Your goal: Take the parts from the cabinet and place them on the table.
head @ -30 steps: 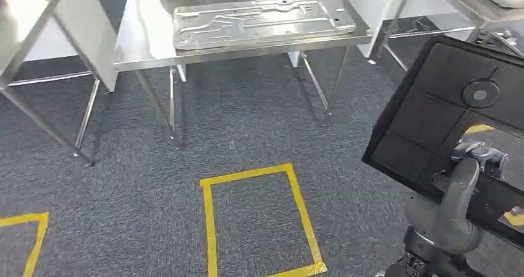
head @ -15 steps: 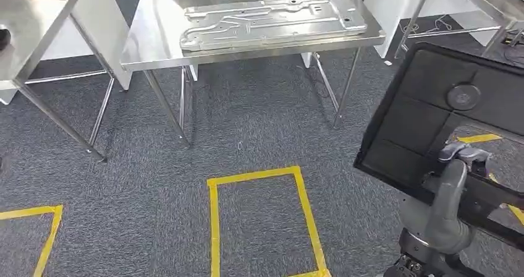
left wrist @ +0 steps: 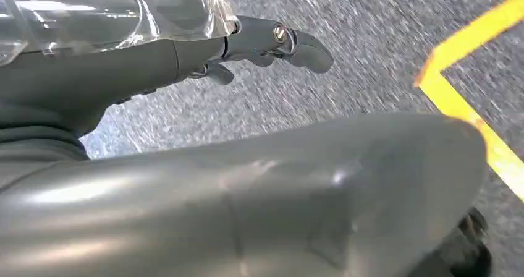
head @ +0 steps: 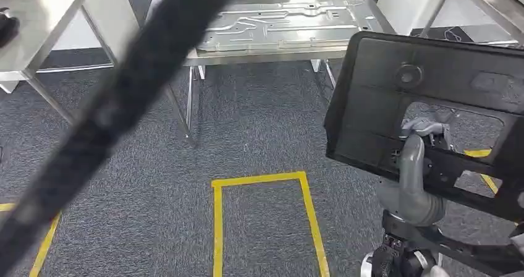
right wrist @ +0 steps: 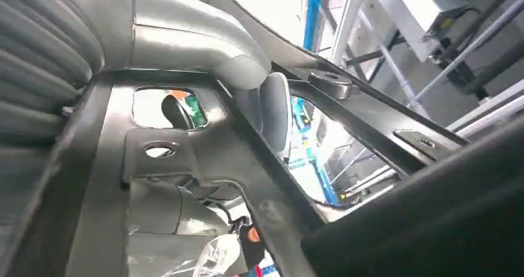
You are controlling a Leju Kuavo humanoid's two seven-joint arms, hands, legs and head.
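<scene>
My right hand [head: 425, 142] grips one black moulded panel [head: 377, 98] through its cut-out, thumb [right wrist: 191, 42] hooked over a rib, holding it tilted above the carpet. My left hand [left wrist: 259, 42] hangs with fingers [left wrist: 306, 48] loosely extended, holding nothing. Beyond: one yellow tape rectangle [head: 266, 180], then one steel table [head: 259, 57] (carrying one stamped metal sheet [head: 290, 25]).

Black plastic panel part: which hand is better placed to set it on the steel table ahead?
Right. The right hand already grips the black plastic panel part through its cut-out, on the near side of the steel table. The left hand holds nothing, over grey carpet.
</scene>
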